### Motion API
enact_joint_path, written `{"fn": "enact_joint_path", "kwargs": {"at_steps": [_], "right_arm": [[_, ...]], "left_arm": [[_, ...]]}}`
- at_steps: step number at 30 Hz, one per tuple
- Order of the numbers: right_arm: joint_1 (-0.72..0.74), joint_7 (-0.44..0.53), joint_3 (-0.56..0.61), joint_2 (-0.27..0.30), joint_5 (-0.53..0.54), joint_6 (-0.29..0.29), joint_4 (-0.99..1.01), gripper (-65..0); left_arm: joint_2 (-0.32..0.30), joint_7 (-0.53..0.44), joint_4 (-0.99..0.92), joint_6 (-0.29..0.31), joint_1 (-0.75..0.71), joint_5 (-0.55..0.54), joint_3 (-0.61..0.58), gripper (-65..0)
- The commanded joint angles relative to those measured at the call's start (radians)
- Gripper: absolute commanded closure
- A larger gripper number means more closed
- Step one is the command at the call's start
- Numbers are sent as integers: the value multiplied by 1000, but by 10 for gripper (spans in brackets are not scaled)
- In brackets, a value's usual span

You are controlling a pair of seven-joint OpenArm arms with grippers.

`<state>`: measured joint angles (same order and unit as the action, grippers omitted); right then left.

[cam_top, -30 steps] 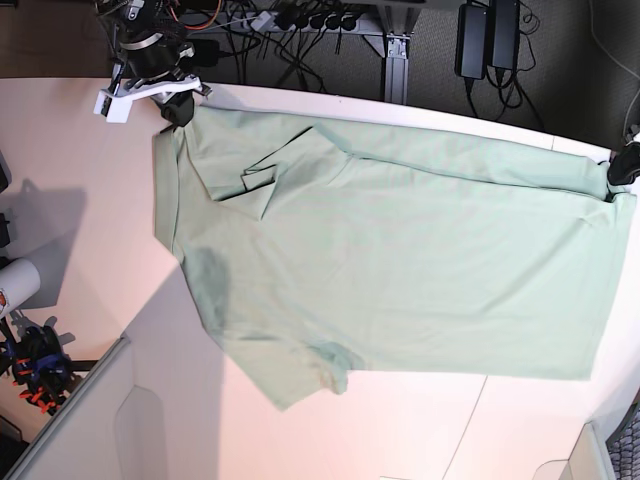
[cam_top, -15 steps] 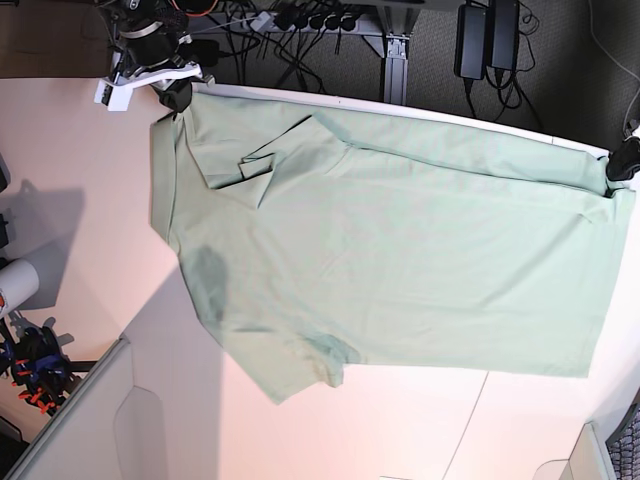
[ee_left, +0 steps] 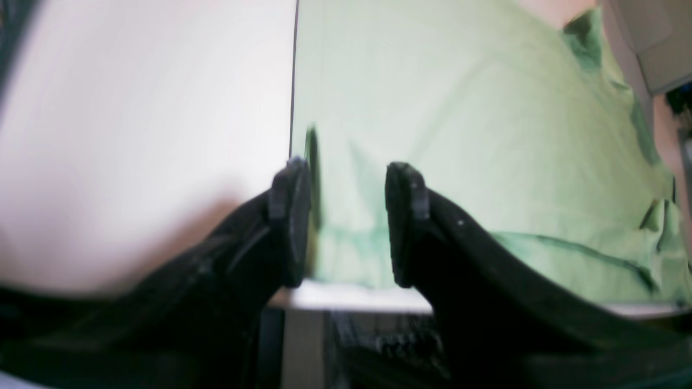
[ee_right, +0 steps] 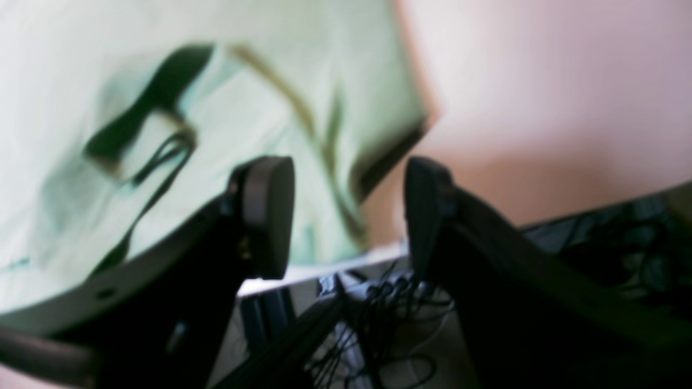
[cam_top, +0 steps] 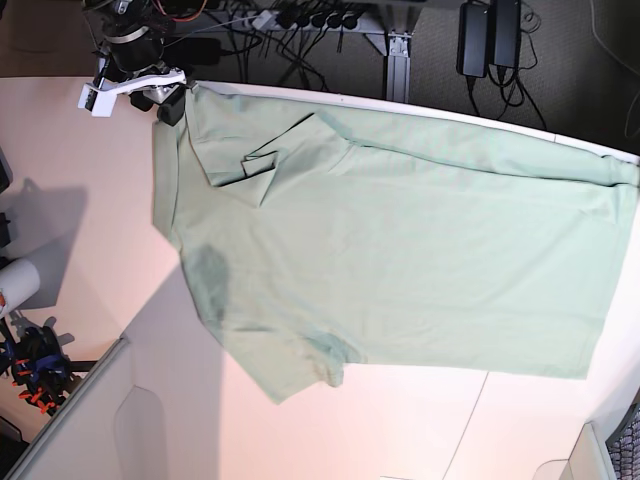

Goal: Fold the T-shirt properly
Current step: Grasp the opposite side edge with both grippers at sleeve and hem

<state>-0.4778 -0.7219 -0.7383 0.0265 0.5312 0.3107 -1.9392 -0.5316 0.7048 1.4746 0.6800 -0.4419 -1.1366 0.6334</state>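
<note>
Since a second ago, the right gripper (cam_top: 172, 105) has backed off the shirt's top corner toward the table's far edge, and the left gripper, seen a second ago at the right-hand end of the shirt, has gone from the base view altogether; the T-shirt (cam_top: 400, 240) has settled flat, its long far edge now lying straight.

Base view: the T-shirt lies spread on the pale table (cam_top: 80, 160), collar end toward the right gripper, hem end at the opposite side. A folded flap of cloth sits just inward of the collar corner. The right gripper's fingers hang just beside that corner, at the table's back edge, with nothing between them. No writing can be read on the shirt here (any label is too small to make out).

Left wrist view: the left gripper (ee_left: 346, 224) has its two dark fingers (ee_left: 292, 216) parted with a clear gap, holding nothing. Beyond the fingertips the green cloth (ee_left: 459, 135) lies flat; its straight edge runs away from the left-hand fingertip, with bare table to that side.

Right wrist view: the right gripper (ee_right: 346, 216) stands wide, empty. Ahead of its left-hand finger (ee_right: 267, 216) lies blurred cloth (ee_right: 243, 108) with dark creases; ahead of the other, bare table. No lettering is legible.
</note>
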Motion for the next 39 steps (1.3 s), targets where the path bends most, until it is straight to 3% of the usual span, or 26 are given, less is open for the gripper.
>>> {"fn": "enact_joint_path", "kwargs": {"at_steps": [1,6,10,14,18,23,26,32,35,39], "right_arm": [[13,22,-15,16,11,6,-19,-329],[69,22,-24,32,11,6,-19,-329],[104,22,-23,32,11,6,-19,-329],[114,23,-23,32,10,7,-19,-329],[111,22,-23,32,2,7,-19,-329],[84,22,-24,32,0,7,-19,-329],[71,22,-24,35,1,7,-19,-329],[65,22,-24,57,11,7,-19,-329],[67,22,-24,57,11,6,-19,-329],[69,23,-24,57,27,7,-19,-329]], "left_arm": [[-31,-39,34,18,8,-10,20,-266],[-62,-125,64,18,143,104,7,-267],[-64,-243,38,18,323,298,-128,-267],[-55,-349,-121,-93,552,472,-356,-267],[-7,-416,-428,-236,800,636,-528,-267],[39,-493,-861,-278,1030,694,-602,-266],[44,-525,-1000,-303,1086,693,-602,-266],[51,-492,-1018,-300,1084,713,-602,-267],[69,-488,-1018,-257,1081,711,-602,-266],[103,-487,-1018,-253,1081,727,-602,-266]]}}
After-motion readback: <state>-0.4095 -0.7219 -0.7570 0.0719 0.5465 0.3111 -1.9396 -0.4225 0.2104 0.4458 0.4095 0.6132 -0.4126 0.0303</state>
